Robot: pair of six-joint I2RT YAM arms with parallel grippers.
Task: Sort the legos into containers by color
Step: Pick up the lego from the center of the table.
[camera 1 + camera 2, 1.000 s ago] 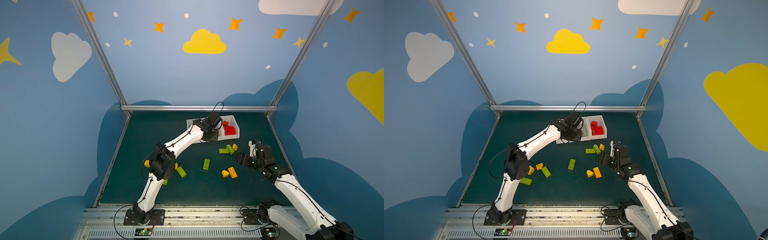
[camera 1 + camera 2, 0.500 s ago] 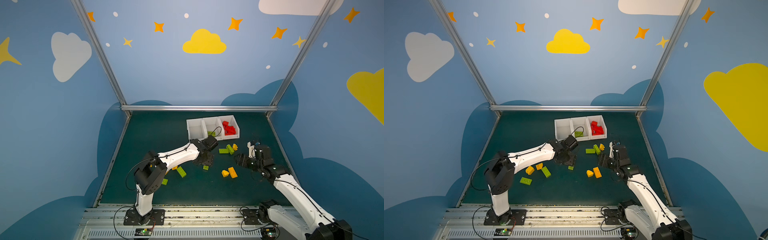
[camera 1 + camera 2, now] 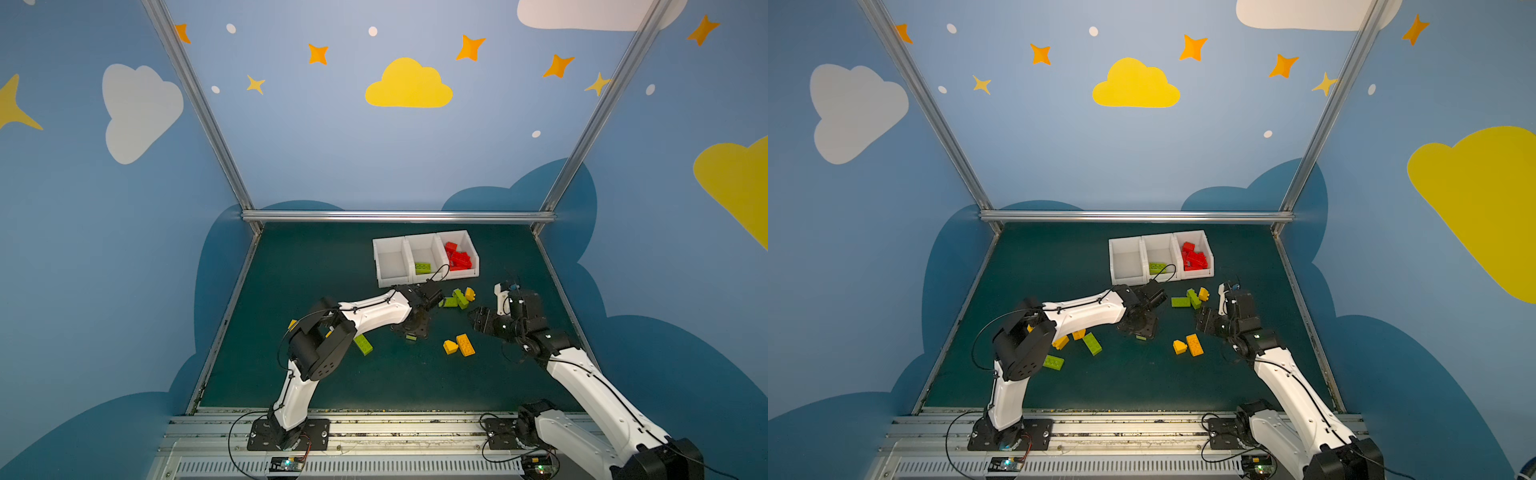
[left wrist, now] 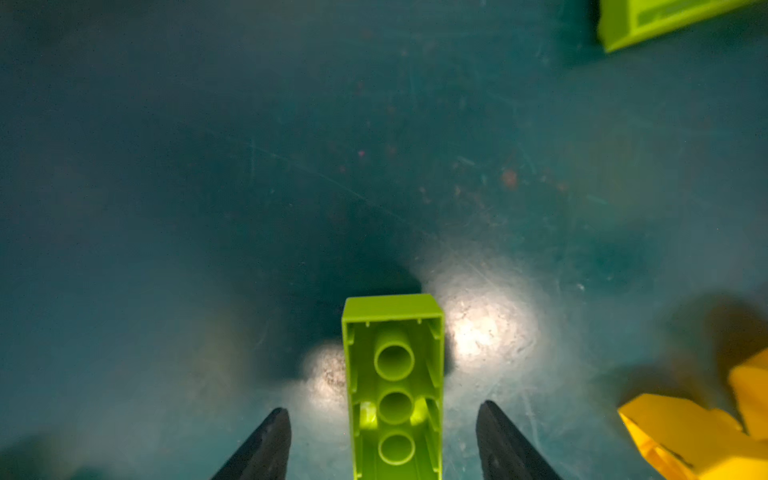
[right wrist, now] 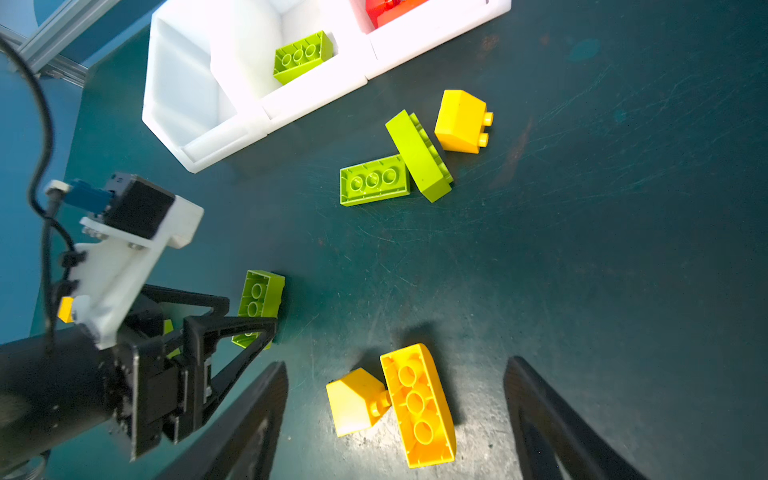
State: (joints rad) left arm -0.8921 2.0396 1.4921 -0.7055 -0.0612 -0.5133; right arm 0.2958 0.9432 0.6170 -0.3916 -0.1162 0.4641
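Note:
A green lego [image 4: 394, 374] lies underside up in the middle of the mat [image 3: 332, 270], between the jaws of my left gripper [image 4: 382, 407], which is open with a gap on each side; the same green lego [image 5: 259, 297] shows in the right wrist view. My right gripper [image 5: 395, 362] is open and hovers over a long yellow lego [image 5: 417, 405] and a sloped yellow lego [image 5: 357, 401]. Three white containers [image 3: 388, 282] stand at the back. The middle one holds a green lego [image 3: 423, 268], the right one red legos [image 3: 457, 255], and the left one is empty.
Two green legos [image 3: 449, 302] [image 3: 460, 298] and a yellow one [image 3: 470, 294] lie just in front of the containers. By the left arm's elbow are green legos [image 3: 1092, 344] [image 3: 1053, 362] and yellow ones [image 3: 1060, 342]. Metal rails border the mat.
My left arm swung from over the containers down to the mat's middle, its jaws opened, and it now straddles a green lego. The right arm barely moved.

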